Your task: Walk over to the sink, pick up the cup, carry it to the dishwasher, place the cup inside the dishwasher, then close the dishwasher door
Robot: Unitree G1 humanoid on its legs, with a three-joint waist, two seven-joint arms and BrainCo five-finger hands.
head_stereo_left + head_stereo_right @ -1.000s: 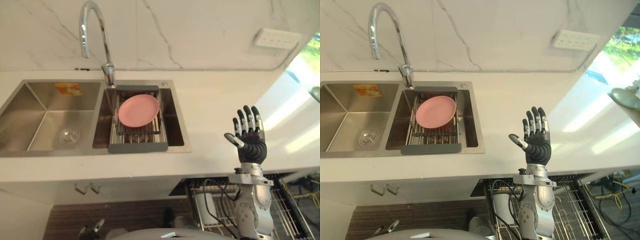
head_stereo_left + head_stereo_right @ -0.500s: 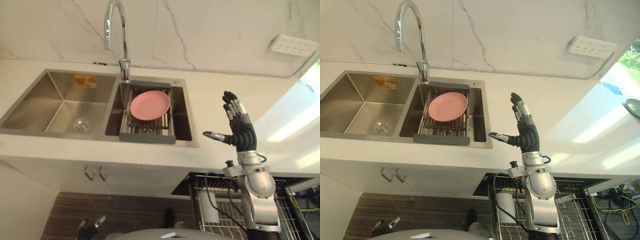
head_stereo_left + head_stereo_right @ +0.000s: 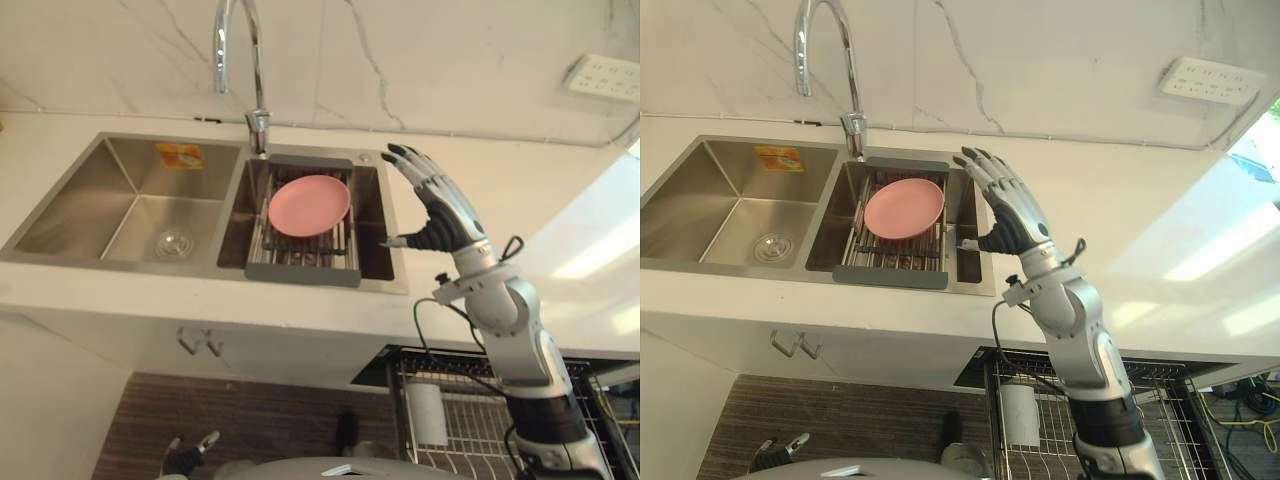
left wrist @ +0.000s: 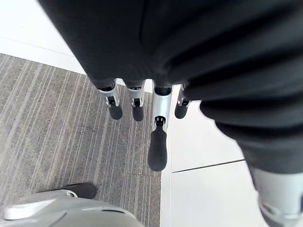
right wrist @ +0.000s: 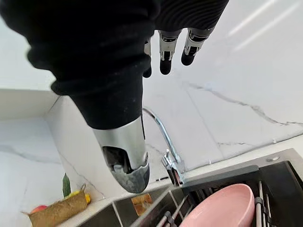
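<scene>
The right hand point(image 3: 440, 215), fingers spread, hovers over the stainless-steel double sink's point(image 3: 130, 170) right rim; the left hand point(image 4: 157, 142) hangs slack-fingered. In the sink, a pink plate looks light, rigid and slick: grip its rim.

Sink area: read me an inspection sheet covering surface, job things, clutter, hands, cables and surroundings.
Surface: white counter with a double sink.
Job's things: pink plate on a rack in the right basin.
Clutter: white cup-like thing standing in the open dishwasher; fruit basket on the counter.
Hands: right hand open, above the sink's right edge; left hand open, hanging over the floor.
Cables: yellow cable on the floor by the dishwasher.
Surroundings: faucet, marble wall, socket.
</scene>
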